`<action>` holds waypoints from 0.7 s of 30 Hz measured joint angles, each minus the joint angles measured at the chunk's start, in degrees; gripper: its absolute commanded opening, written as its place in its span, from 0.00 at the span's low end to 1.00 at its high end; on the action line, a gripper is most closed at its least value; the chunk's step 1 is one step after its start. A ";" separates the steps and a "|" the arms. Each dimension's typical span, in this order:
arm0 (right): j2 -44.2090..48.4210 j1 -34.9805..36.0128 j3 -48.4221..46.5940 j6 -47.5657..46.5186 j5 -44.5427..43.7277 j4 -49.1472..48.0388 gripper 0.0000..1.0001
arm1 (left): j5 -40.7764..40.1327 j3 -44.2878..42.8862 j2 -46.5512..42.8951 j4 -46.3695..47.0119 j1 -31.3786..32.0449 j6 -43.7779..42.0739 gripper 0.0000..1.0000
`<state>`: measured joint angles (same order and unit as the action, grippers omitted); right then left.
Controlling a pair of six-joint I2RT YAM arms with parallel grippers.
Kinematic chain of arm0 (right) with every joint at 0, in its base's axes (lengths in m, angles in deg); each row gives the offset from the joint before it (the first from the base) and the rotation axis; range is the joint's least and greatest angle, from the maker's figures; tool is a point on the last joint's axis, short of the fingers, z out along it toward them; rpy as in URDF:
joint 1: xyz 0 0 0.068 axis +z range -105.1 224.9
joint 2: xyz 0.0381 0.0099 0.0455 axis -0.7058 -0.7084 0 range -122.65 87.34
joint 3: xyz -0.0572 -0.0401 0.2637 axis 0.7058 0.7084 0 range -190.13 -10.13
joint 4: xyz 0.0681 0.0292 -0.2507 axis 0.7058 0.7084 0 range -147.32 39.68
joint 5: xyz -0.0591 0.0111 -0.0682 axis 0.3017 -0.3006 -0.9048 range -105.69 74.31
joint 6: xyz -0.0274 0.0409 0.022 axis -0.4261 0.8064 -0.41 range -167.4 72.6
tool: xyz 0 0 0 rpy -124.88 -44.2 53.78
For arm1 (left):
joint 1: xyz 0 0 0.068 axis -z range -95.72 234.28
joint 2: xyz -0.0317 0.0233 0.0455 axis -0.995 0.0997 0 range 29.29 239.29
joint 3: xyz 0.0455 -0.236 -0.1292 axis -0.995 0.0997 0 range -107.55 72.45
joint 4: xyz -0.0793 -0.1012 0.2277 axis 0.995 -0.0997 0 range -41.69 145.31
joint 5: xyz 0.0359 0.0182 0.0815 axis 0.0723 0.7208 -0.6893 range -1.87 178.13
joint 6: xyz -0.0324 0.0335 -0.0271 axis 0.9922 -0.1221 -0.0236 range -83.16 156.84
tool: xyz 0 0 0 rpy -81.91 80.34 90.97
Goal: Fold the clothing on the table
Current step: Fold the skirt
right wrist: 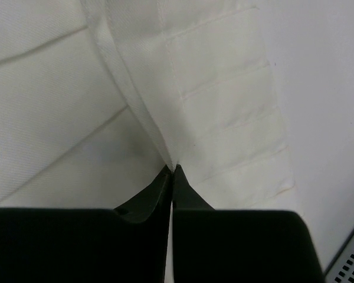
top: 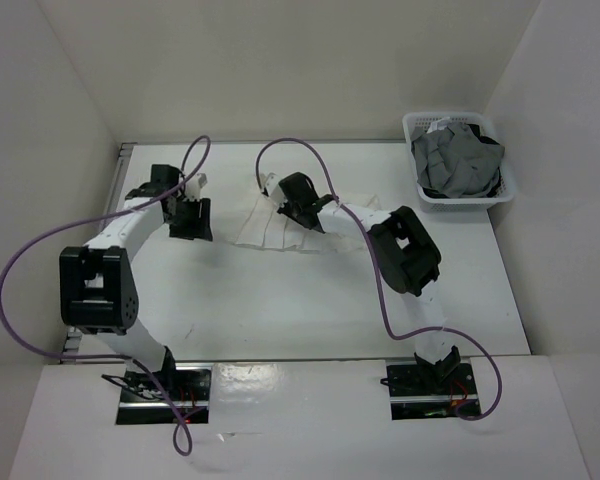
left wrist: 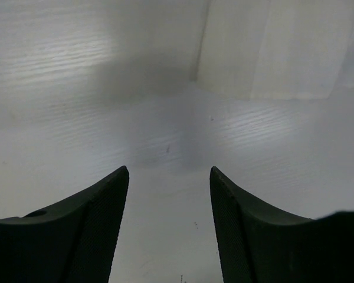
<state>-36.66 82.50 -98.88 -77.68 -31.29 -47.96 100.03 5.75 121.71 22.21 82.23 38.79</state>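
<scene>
The clothing [top: 265, 228], a white pleated skirt, lies at the back middle of the table [top: 280, 300]. My right gripper [top: 292, 200] sits over its upper edge. In the right wrist view that gripper [right wrist: 174, 167] is shut, pinching a raised ridge of the clothing [right wrist: 212, 88] between its tips. My left gripper [top: 190, 215] hovers left of the skirt. The left wrist view shows this gripper [left wrist: 169, 170] open over bare table [left wrist: 76, 118], nothing between the fingers, with an edge of the clothing [left wrist: 271, 53] ahead at upper right.
A white plastic basket [top: 505, 190] holding a grey garment [top: 455, 160] stands at the back right corner. White walls enclose the table on three sides. Purple cables loop from both arms. A basket corner [right wrist: 351, 259] shows low right in the right wrist view.
</scene>
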 measured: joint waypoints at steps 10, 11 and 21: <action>0.04 -0.52 0.24 0.46 0.48 0.50 0.00 | 4.33 -4.83 12.94 8.00 7.34 4.09 0.43; 0.04 -0.63 0.24 0.46 0.55 0.57 0.00 | 4.46 -4.92 14.03 8.61 7.74 4.57 0.42; 0.17 -1.64 0.24 0.85 0.98 0.72 0.00 | 3.50 -4.92 16.52 16.15 11.47 9.03 0.40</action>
<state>-36.49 80.86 -98.64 -76.83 -30.30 -47.24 103.53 0.83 138.23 38.36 93.71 47.82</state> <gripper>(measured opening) 0.004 0.403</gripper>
